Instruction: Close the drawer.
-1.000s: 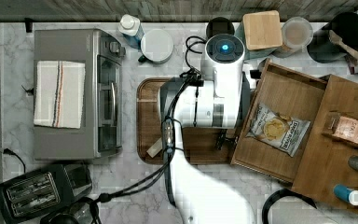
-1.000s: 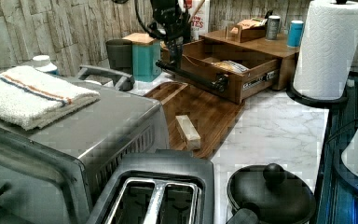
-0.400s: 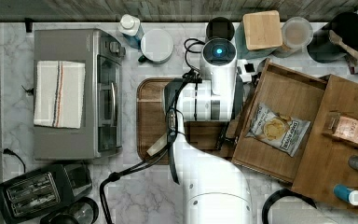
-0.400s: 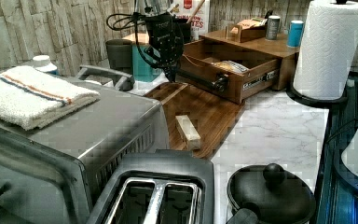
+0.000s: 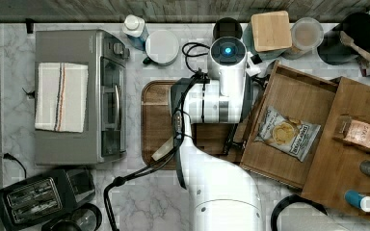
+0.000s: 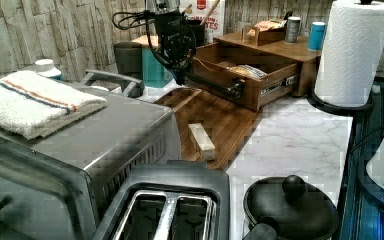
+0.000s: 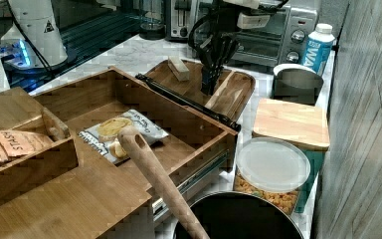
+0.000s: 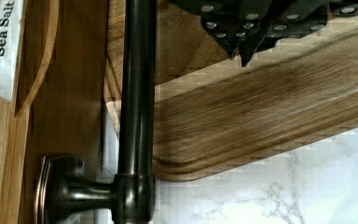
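— Drawer (image 5: 289, 126) is seen pulled open at centre right of the top view, a chip bag (image 5: 287, 133) lying inside. Why is the gripper (image 7: 214, 74) placed there?

— Pincer is clenched on nothing, poised over the tray (image 7: 238, 87) beside the dark handle bar (image 8: 137, 84), seemingly to be pushed against it

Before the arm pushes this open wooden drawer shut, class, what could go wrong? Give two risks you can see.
1. The black gripper hangs over the dark rounded wooden tray, beside the drawer's dark metal bar handle, not against it; a push might glance off.
2. The light-brown wooden drawer and its cabinet sit angled on the counter in the top view, so a push out of line may make it bind.
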{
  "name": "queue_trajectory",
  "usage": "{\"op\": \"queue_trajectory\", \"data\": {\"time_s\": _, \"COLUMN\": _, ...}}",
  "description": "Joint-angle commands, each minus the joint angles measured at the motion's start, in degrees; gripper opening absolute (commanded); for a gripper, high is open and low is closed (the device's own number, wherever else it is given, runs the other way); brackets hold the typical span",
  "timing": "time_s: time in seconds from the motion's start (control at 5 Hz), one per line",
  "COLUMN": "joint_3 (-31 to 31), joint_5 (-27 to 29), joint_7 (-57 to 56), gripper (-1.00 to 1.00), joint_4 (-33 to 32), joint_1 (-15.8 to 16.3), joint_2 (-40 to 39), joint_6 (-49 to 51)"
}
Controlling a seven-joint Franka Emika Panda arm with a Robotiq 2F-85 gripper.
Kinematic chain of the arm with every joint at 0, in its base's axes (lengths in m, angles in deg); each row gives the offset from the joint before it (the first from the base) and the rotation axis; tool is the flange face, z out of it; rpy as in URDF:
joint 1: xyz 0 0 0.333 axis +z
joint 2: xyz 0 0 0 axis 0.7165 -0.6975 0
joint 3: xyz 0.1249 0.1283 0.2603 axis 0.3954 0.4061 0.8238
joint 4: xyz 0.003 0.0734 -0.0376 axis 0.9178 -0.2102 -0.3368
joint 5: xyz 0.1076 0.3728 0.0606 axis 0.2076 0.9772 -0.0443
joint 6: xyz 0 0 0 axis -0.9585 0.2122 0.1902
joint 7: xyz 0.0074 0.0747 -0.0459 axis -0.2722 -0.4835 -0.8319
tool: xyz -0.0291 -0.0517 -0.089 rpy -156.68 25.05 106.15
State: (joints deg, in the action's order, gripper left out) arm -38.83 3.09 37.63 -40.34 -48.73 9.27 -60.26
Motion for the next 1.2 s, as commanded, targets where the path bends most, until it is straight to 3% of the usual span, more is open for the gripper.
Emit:
{"op": "queue_trajectory", "data": {"time_s": 0.2, "joint_3": -2.0, "joint_5": 8.8, "joint_7": -5.1, "gripper": -1.0, "joint_4": 1.5, "joint_1": -7.3, "joint_2": 2.0, "joint_6": -4.6}}
{"op": "queue_trajectory", "data": {"time_s": 0.6, "joint_3": -2.6, "joint_5": 14.2, "joint_7": -9.2, "gripper": -1.0, "joint_4": -10.0, "joint_1": -10.9, "joint_2": 4.4, "joint_6": -12.6}}
{"op": "queue_trajectory", "data": {"time_s": 0.8, "joint_3": -2.8, "joint_5": 13.3, "joint_7": -12.1, "gripper": -1.0, "joint_4": -12.9, "joint_1": -14.0, "joint_2": 5.1, "joint_6": -12.6}}
{"op": "queue_trajectory", "data": {"time_s": 1.0, "joint_3": -5.0, "joint_5": 10.1, "joint_7": -16.5, "gripper": -1.0, "joint_4": -11.5, "joint_1": -16.3, "joint_2": 5.2, "joint_6": -9.5}}
{"op": "queue_trajectory", "data": {"time_s": 1.2, "joint_3": -8.8, "joint_5": 6.4, "joint_7": -20.0, "gripper": -1.0, "joint_4": -6.2, "joint_1": -18.1, "joint_2": 2.9, "joint_6": -5.6}}
